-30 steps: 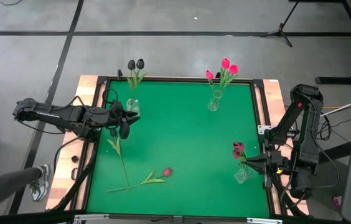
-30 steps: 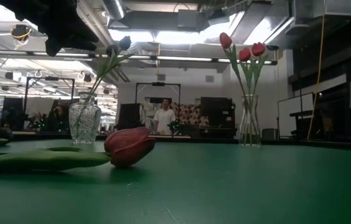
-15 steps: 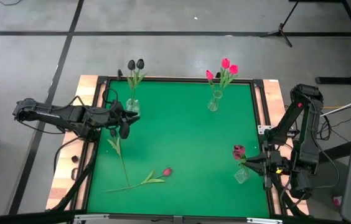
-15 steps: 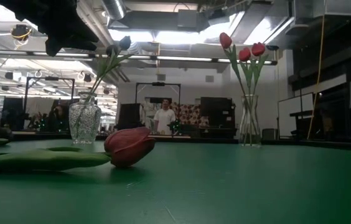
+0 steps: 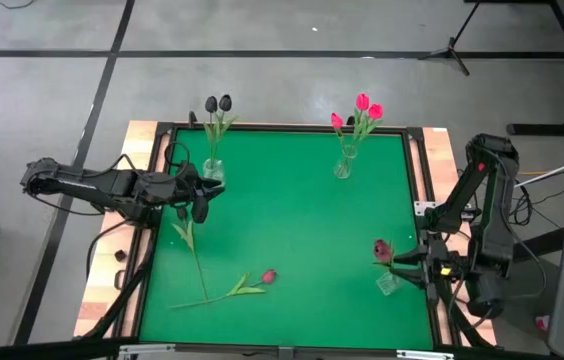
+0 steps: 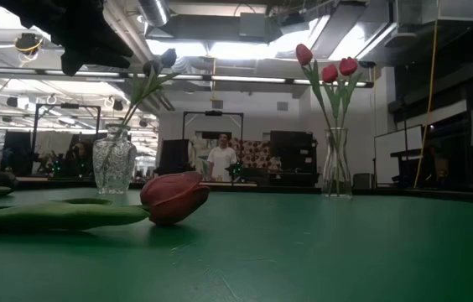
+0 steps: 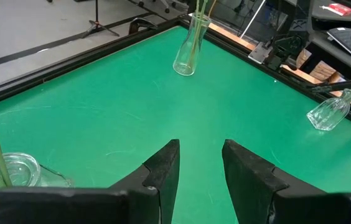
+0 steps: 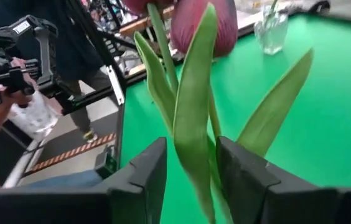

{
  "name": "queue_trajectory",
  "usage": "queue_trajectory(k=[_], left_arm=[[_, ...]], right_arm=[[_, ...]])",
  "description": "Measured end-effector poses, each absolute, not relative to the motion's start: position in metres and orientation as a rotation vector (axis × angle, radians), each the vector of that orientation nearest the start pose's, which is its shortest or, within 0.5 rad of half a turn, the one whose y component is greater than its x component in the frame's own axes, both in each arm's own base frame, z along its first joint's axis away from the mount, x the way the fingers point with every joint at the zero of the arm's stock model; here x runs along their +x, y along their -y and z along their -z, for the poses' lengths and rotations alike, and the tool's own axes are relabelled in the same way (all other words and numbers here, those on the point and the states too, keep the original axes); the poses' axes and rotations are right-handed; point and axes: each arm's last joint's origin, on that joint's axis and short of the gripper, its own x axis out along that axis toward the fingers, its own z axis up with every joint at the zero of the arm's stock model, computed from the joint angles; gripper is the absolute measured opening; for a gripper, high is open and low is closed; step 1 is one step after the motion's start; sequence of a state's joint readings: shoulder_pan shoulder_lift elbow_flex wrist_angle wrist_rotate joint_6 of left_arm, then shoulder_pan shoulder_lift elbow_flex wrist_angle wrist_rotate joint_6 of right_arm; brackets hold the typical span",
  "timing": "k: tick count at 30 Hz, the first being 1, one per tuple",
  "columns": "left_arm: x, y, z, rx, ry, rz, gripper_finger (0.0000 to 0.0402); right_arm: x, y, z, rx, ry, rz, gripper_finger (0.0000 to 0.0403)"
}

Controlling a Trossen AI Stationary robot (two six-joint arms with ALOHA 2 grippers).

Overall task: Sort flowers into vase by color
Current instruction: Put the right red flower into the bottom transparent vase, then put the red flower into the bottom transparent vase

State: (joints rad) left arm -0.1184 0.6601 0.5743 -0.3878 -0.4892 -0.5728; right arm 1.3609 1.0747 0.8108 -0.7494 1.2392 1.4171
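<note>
Right wrist view: my right gripper jaws spread around maroon tulip stem, releasing into near vase. Left gripper parted, empty. Next: withdraw clear.

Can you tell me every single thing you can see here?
Table mat: one, green, under everything.
Glass vases: three, clear; back left, back right, front right.
Black tulips: two, in the back-left vase.
Pink tulips: three, in the back-right vase.
Maroon tulips: seemingly two, in the front-right vase.
Loose tulips: two, one red-headed, one dark-headed, lying front left.
People: at least two, one far behind the table, one close beside it.
Left gripper: dark, open, at the left edge.
Right gripper: dark, open around the maroon stems.
</note>
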Motion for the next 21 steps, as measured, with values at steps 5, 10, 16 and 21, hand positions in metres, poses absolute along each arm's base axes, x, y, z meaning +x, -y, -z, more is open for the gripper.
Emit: queue_trajectory(k=[5,10,16,21], left_arm=[[0.144,0.003,-0.262,-0.414,-0.335,-0.481,0.0119],[0.144,0.003,-0.262,-0.414,-0.335,-0.48,0.0119],[0.144,0.003,-0.262,-0.414,-0.336,-0.48,0.0119],[0.144,0.003,-0.262,-0.414,-0.336,-0.48,0.0119]], right_arm=[[0.064,-0.175,-0.266,0.513,-0.355,0.058,0.014],[0.062,-0.171,-0.27,0.611,-0.42,0.039,0.014],[0.059,-0.16,-0.279,0.715,-0.461,0.015,0.014],[0.056,-0.145,-0.291,0.788,-0.44,-0.015,0.014]])
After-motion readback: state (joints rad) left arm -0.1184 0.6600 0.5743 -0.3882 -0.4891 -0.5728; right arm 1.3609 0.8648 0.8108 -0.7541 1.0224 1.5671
